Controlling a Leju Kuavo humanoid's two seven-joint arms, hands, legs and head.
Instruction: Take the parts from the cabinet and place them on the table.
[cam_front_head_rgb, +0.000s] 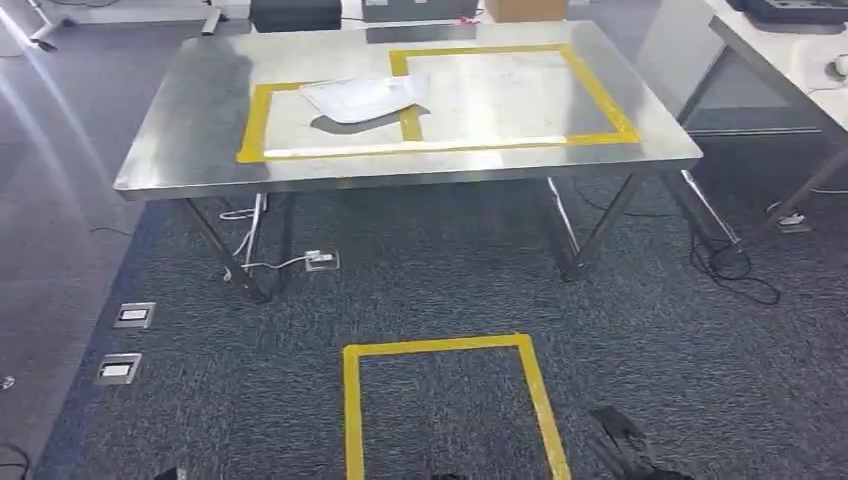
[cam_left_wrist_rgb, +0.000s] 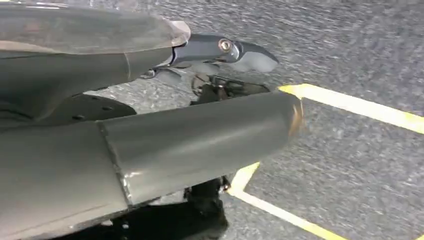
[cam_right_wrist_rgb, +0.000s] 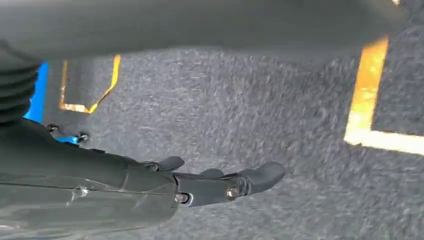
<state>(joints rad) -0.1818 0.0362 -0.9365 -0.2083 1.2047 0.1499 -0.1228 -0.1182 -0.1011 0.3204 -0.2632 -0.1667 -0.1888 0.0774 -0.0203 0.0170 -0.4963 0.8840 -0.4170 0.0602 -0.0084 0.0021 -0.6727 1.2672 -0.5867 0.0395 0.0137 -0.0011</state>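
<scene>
A flat white bagged part (cam_front_head_rgb: 365, 98) lies on the steel table (cam_front_head_rgb: 200, 90), across the tape between the two yellow-taped rectangles. Both my arms hang low over the carpet, well short of the table. In the left wrist view my left hand (cam_left_wrist_rgb: 220, 90) holds nothing, its dark fingers (cam_left_wrist_rgb: 225, 49) stretched out straight and its thick thumb apart from them. My right hand (cam_right_wrist_rgb: 220, 186) is likewise empty, with its fingers extended above the floor. Its dark fingers (cam_front_head_rgb: 625, 440) also show at the lower right of the head view.
A yellow tape square (cam_front_head_rgb: 440, 347) marks the carpet in front of the table. Floor sockets (cam_front_head_rgb: 133, 315) sit at the left, and cables (cam_front_head_rgb: 735, 262) trail under the table's right legs. Another table (cam_front_head_rgb: 790, 50) stands at the far right, and a cardboard box (cam_front_head_rgb: 525, 8) sits behind.
</scene>
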